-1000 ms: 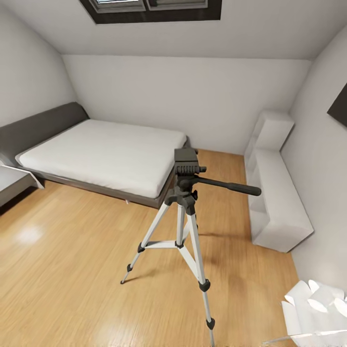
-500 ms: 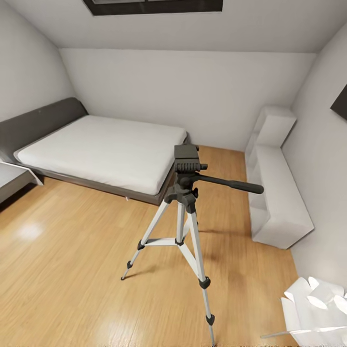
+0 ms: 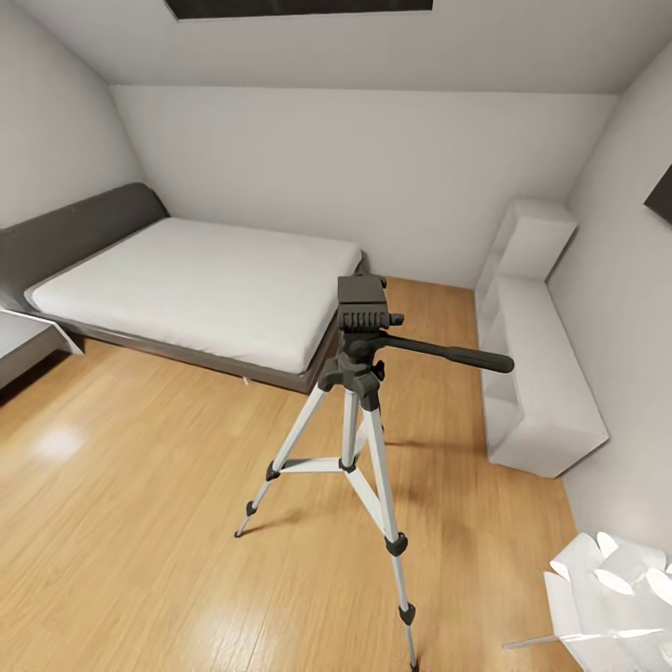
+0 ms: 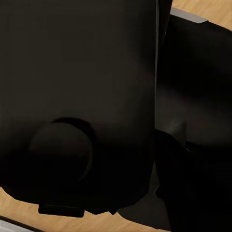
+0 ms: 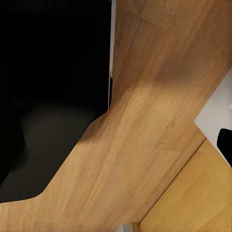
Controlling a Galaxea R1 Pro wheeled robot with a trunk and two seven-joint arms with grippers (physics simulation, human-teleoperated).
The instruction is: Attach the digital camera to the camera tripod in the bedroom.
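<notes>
Jaws unseen; silver-legged camera tripod [image 3: 359,392] upright

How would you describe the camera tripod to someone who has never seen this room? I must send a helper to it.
Start from the grey bed with the white mattress against the far wall. On the wood floor just off the bed's foot corner stands the camera tripod. It is the sole thin, tall thing there: three silver legs with black feet, a dark grey head, and a long black pan handle pointing toward the white shelf unit.

A bedroom in a home: a grey bed [image 3: 187,289] with a bare white mattress, sloped ceiling [image 3: 373,47], wood floor [image 3: 140,523], low white shelf [image 3: 537,392].
</notes>
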